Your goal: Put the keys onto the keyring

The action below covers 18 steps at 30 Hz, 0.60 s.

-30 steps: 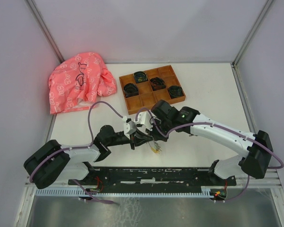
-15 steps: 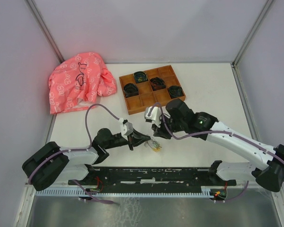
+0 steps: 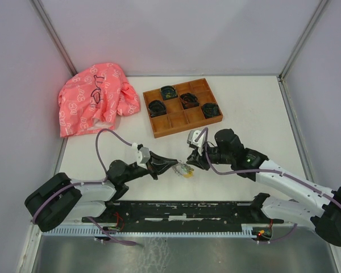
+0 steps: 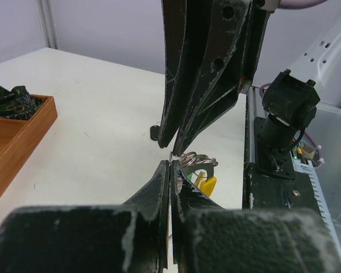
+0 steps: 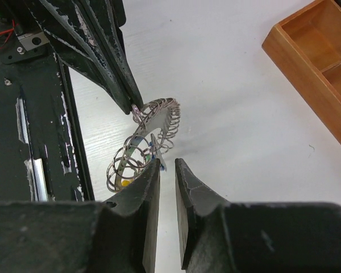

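Both arms have turned their grippers nearly in place, and the right gripper (image 5: 167,162), fingers now slightly apart and empty, sits at the keyring (image 5: 148,133), which the left gripper (image 4: 170,165) pinches above the table (image 5: 238,114); what may be the blue key (image 5: 158,158) shows among its loops, so threading looks unfinished.

Pale lilac-grey walls (image 3: 176,34) close in on three sides, with metal posts (image 3: 52,34) up the back corners. The white bench (image 3: 256,108) sits in soft, even light. A black rail (image 3: 182,211) runs along its near edge, dull metal sheet (image 3: 170,250) below.
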Each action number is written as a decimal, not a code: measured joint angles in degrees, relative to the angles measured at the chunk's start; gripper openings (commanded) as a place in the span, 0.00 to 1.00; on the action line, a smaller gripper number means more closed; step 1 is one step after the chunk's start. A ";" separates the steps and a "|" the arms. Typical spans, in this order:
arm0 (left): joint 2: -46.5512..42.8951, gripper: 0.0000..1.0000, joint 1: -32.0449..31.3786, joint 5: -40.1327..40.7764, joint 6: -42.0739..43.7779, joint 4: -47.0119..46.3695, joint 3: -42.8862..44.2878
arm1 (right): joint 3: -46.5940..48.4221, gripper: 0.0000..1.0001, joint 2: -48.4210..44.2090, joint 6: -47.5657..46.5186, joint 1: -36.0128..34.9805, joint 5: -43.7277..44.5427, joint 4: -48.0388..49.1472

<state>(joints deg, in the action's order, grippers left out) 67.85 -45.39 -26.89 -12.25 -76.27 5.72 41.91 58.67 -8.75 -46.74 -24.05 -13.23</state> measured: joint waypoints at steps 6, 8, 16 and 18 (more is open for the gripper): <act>0.02 0.03 0.00 0.07 -1.22 -3.08 -0.13 | -2.78 0.24 0.04 1.22 0.04 -2.89 6.93; 0.04 0.03 0.00 0.07 -1.29 -3.76 -0.13 | -3.19 0.24 0.20 1.62 0.04 -3.65 9.01; 1.42 0.03 0.00 0.04 -2.05 -5.07 -0.11 | -5.01 0.23 0.48 4.02 0.04 -7.15 15.63; 1.92 0.03 0.00 0.07 -2.45 -5.77 -0.11 | -5.07 0.22 0.83 4.61 0.07 -7.69 16.59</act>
<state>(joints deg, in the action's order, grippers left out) 69.78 -45.39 -26.83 -14.70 -82.04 5.61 36.84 59.51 -4.14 -46.68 -31.75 3.36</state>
